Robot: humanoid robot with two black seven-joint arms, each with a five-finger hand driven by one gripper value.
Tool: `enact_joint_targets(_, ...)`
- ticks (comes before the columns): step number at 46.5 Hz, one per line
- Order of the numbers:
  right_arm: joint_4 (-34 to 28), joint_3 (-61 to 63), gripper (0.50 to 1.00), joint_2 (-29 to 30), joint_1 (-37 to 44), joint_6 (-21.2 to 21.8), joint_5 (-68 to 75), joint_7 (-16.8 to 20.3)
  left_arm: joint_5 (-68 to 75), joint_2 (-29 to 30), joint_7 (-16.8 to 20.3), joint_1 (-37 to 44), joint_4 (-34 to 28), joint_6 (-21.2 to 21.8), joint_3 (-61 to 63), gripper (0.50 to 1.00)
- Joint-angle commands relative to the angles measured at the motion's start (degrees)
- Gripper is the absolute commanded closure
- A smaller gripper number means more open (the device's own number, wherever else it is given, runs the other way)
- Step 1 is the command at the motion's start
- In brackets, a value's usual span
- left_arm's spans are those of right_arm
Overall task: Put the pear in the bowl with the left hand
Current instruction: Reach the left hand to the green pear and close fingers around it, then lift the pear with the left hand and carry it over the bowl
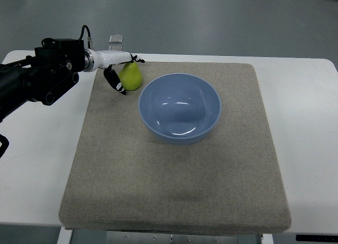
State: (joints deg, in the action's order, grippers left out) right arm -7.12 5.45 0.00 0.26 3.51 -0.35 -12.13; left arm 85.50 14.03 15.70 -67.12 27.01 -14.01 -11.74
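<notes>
From the top view, the left arm (pixel 37 77) comes in from the left edge, a black jointed body ending in a white wrist section that leads to the left hand (pixel 119 69). The hand sits at the far left corner of the mat (pixel 174 170), a coarse beige pad that covers most of the white counter (pixel 306 149).

The pear (pixel 131 76), yellow-green and standing with its narrow end pointing away from the camera, is right at the hand. One dark finger (pixel 114 80) hangs down on the pear's near-left side, touching or almost touching its skin, and other dark fingertips show just past the pear's top on the far side. The fingers bracket the fruit loosely from two sides; whether they actually press on it and bear its weight cannot be told from this angle. The pear's base appears to be on the mat.

To the right of the hand and slightly nearer the camera stands the bowl (pixel 179 78), light blue, round and upright, with glossy highlights inside. Its rim lies just beside the pear, with a narrow strip of mat between them.

Beyond the hand, on the counter's far edge, is a small grey metal clip (pixel 116 39).
</notes>
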Motion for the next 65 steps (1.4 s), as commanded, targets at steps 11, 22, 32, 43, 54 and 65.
enact_joint_targets(11, 0.0, 0.0, 0.574, 0.0, 0.0, 0.0, 0.0, 0.0, -0.2, -1.2, -0.1, 0.9, -0.5, 1.4, 0.0, 0.857)
enact_joint_targets(22, 0.0, 0.0, 0.574, 0.0, 0.0, 0.0, 0.0, 0.0, -0.8, -0.2, 0.0, -0.8, 0.4, 1.4, -0.3, 1.000)
enact_joint_targets(32, 0.0, 0.0, 0.574, 0.0, 0.0, 0.0, 0.0, 0.0, -0.8, 6.0, 0.1, -4.5, 7.3, 0.9, 0.0, 1.000)
enact_joint_targets(43, 0.0, 0.0, 0.574, 0.0, 0.0, 0.0, 0.0, 0.0, -0.9, 15.6, 5.0, -6.4, 22.5, 0.5, -0.7, 1.000)
enact_joint_targets(54, 0.0, 0.0, 0.574, 0.0, 0.0, 0.0, 0.0, 0.0, -5.8, 20.8, 10.9, -7.9, 34.6, -5.2, -1.2, 1.000)
enact_joint_targets(65, 0.0, 0.0, 0.574, 0.0, 0.0, 0.0, 0.0, 0.0, -5.3, 20.3, 11.5, -7.5, 41.9, -6.9, -0.3, 1.000)
